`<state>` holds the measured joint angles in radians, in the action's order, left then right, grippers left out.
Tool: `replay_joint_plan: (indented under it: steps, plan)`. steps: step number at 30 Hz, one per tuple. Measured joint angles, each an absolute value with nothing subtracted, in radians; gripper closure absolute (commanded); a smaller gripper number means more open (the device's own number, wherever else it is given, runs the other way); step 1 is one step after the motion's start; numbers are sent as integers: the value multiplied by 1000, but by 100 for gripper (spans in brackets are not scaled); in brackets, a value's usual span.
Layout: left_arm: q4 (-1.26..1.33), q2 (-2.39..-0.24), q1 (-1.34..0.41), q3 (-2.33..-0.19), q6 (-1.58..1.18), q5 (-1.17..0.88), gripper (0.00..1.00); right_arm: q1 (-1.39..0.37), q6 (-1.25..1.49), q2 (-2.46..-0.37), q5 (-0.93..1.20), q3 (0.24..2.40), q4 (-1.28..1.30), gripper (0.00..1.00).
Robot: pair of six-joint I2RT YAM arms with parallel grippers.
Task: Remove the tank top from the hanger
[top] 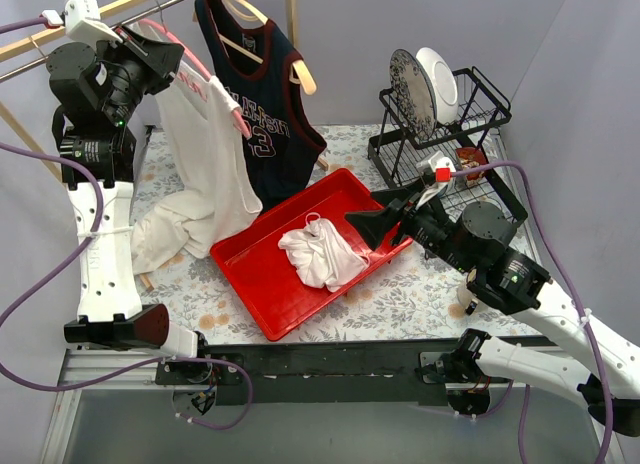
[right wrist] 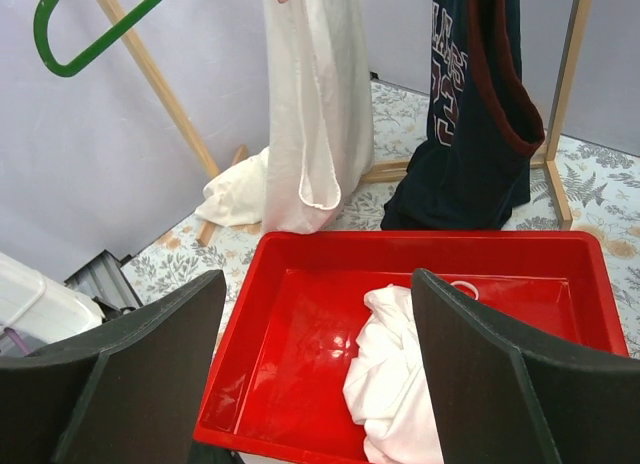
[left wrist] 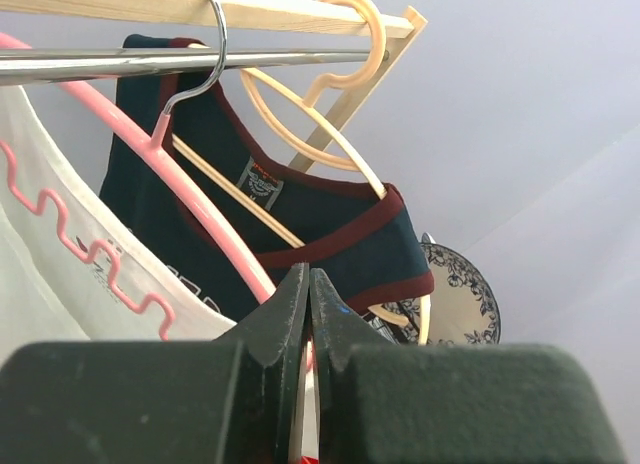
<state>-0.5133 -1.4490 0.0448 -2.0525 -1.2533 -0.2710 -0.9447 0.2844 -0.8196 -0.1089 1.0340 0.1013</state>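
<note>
A white tank top (top: 205, 154) hangs on a pink hanger (top: 215, 89) from the rail, and its hem pools on the table. My left gripper (top: 165, 54) is raised at the hanger's upper arm and is shut in front of the pink hanger (left wrist: 190, 199). The white fabric (left wrist: 40, 244) hangs to its left in the left wrist view. My right gripper (top: 385, 229) is open and empty, raised over the right end of a red tray (top: 250, 284). In the right wrist view the gripper (right wrist: 318, 284) faces the tank top (right wrist: 310, 104) across the tray.
A crumpled white garment (top: 320, 252) lies in the red tray (right wrist: 250, 284). A navy jersey (top: 265, 114) hangs on a cream hanger (top: 290, 59) beside the tank top. A black dish rack (top: 450, 124) with plates stands back right. A green hanger (right wrist: 90, 34) hangs far left.
</note>
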Motion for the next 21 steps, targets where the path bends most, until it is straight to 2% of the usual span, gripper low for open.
replay_joint_plan:
  steps: [10,12,13,15,21]
  plan:
    - [-528,-1462,45,-2110,-1280,-304,100,-945,286,-825,-97,1043,111,18]
    - [-527,-1460,45,-2106,-1282,-304,62,-945,286,-825,-98,1043,111,18]
    - [-526,-1459,45,-2100,-1282,-304,50,-945,286,-825,-98,1043,111,18]
    - [-538,-1453,45,-2092,-1288,-297,36,-945,287,-824,-97,1043,111,18]
    - [-619,-1411,45,-2072,-1298,-229,33,-945,294,-817,-97,1043,111,18]
